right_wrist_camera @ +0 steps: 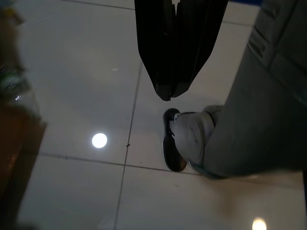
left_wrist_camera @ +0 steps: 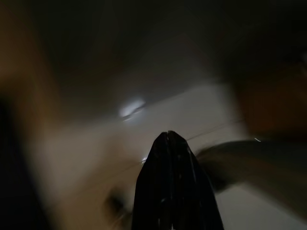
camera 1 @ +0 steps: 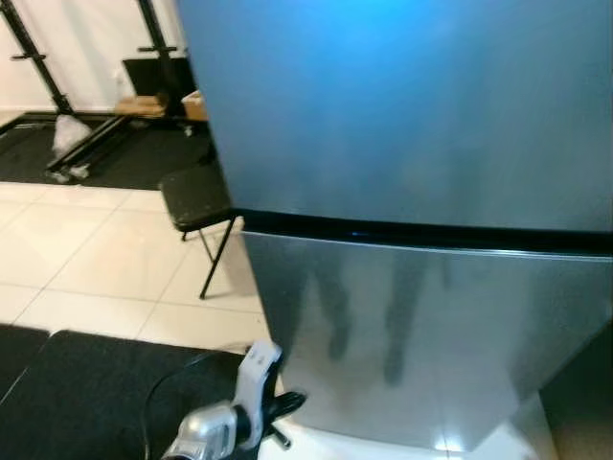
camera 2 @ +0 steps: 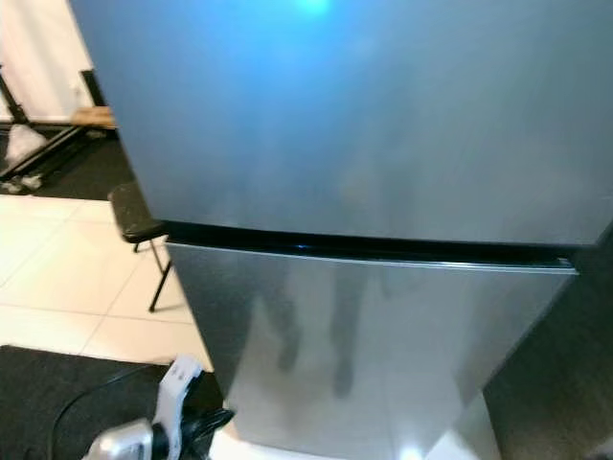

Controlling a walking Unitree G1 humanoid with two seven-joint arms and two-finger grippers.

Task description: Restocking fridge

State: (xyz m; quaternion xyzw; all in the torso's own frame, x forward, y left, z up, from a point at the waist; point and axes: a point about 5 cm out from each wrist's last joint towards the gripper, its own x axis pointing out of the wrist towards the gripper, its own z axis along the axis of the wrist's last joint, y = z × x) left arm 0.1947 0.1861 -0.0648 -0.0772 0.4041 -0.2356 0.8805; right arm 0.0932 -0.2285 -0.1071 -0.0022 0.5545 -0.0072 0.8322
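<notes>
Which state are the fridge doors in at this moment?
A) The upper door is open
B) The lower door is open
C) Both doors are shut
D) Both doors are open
C: in the head views the fridge shows two flat steel fronts, upper door and lower door, meeting at one even dark seam with no interior visible. The left gripper hangs low near the lower door, touching nothing.

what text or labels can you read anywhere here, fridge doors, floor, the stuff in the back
None: no word, label, brand, number or sign can be read in any view.
The fridge doors are plain steel, showing reflections and no badge.
The box behind the black chair is too small and blurred to show any print.
The left gripper and right gripper carry no markings, and the left wrist view is blurred and dark.
</notes>
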